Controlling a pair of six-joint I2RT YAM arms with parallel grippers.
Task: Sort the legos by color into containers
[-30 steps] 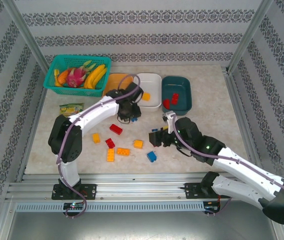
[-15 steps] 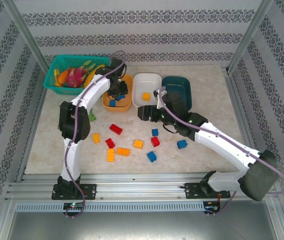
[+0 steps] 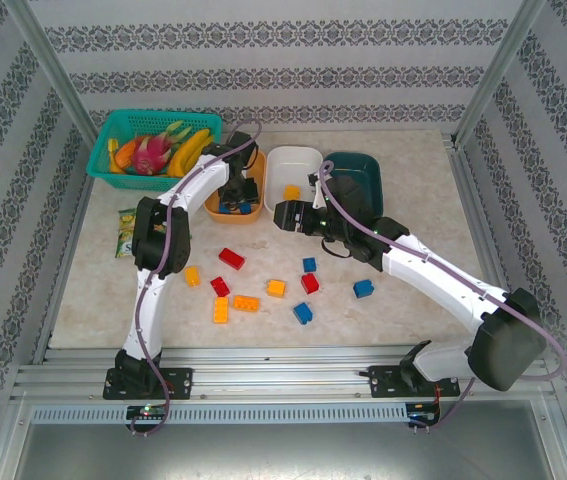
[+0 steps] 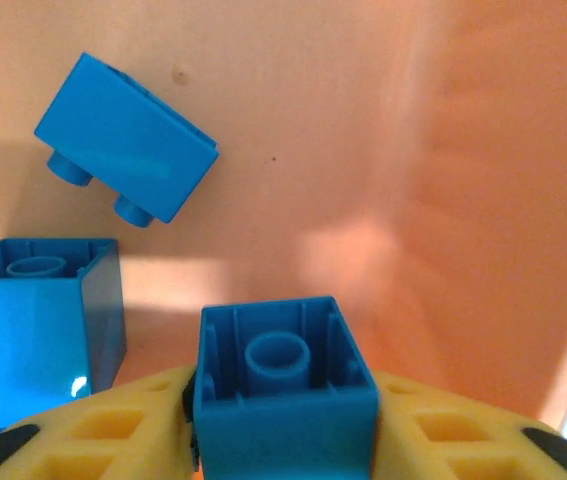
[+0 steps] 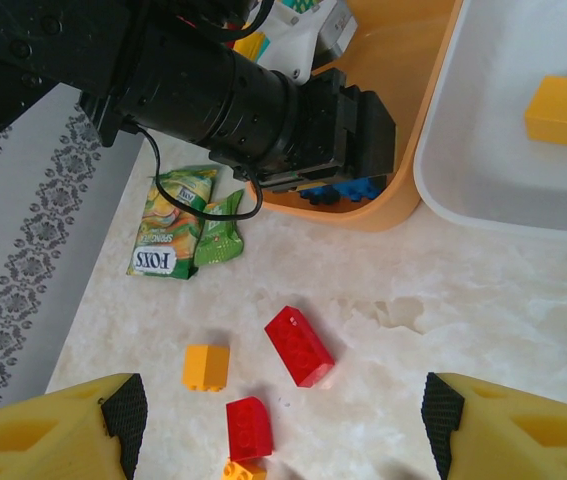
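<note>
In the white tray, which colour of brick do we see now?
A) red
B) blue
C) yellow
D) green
C, because a single yellow brick rests on the floor of the white tray, as the right wrist view shows clearly.

**Flat room light, hot spots up close**

Top view: bright, even, diffuse light from overhead. Shadows on the table are faint and soft-edged.

Left wrist view: strong orange cast off the orange tray, with a pale bright patch at centre right. There is a white glint on the blue brick at lower left, and the bottom edge is soft.

Right wrist view: the white tray is washed out at upper right. The yellow fingers in the bottom corners are blurred.
</note>
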